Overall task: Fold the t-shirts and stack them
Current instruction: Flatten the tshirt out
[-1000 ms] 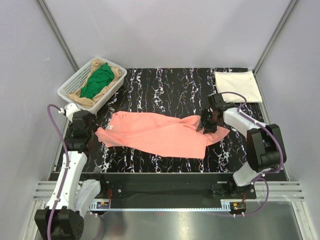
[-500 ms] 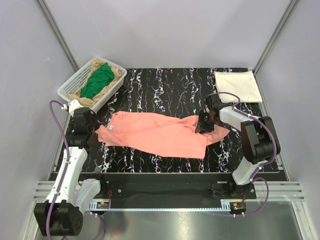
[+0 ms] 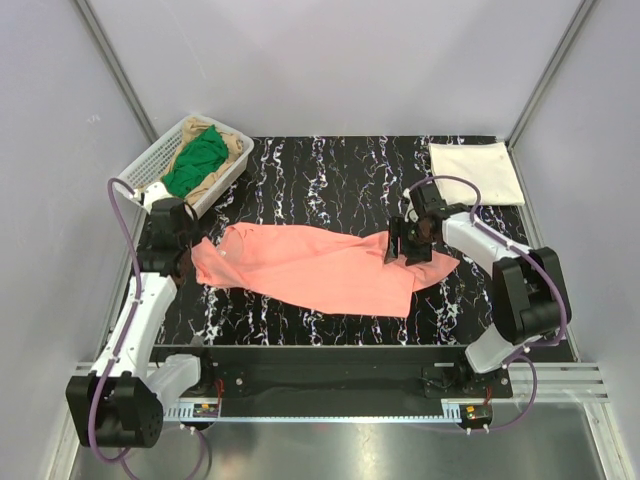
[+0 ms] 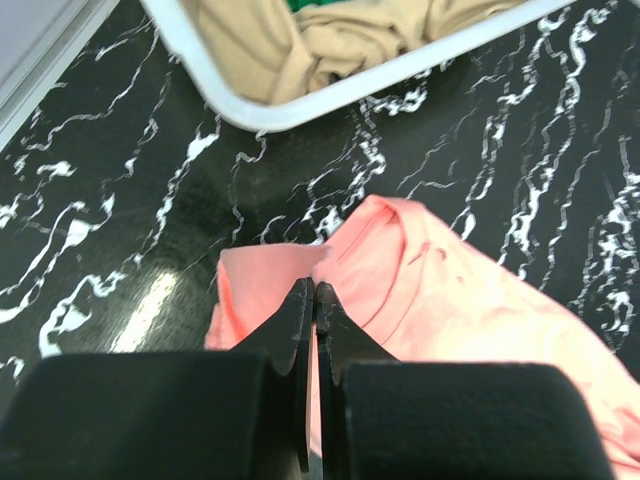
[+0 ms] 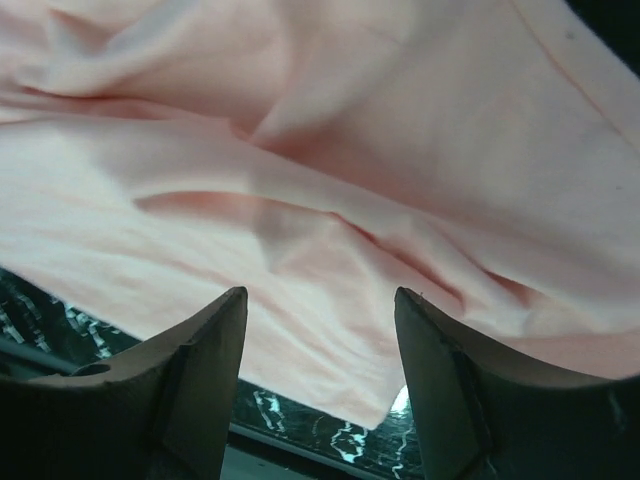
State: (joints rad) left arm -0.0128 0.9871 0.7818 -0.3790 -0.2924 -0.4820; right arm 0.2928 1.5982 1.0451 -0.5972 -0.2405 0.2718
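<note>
A salmon-pink t-shirt lies spread and wrinkled across the middle of the black marbled table. My left gripper is at its left edge. In the left wrist view the left gripper is shut on a fold of the pink t-shirt, with cloth showing between the jaws. My right gripper hovers over the shirt's right part. In the right wrist view the right gripper is open, and the pink t-shirt lies under it, not held. A folded cream-white t-shirt lies at the back right.
A white mesh basket at the back left holds a green t-shirt and a tan t-shirt. The basket's rim and the tan t-shirt sit just beyond the left gripper. Grey walls stand on three sides of the table.
The right gripper's jaws have spread wider over the shirt's right part. The left arm has reached a little farther toward the basket, still pinching the shirt's left edge.
</note>
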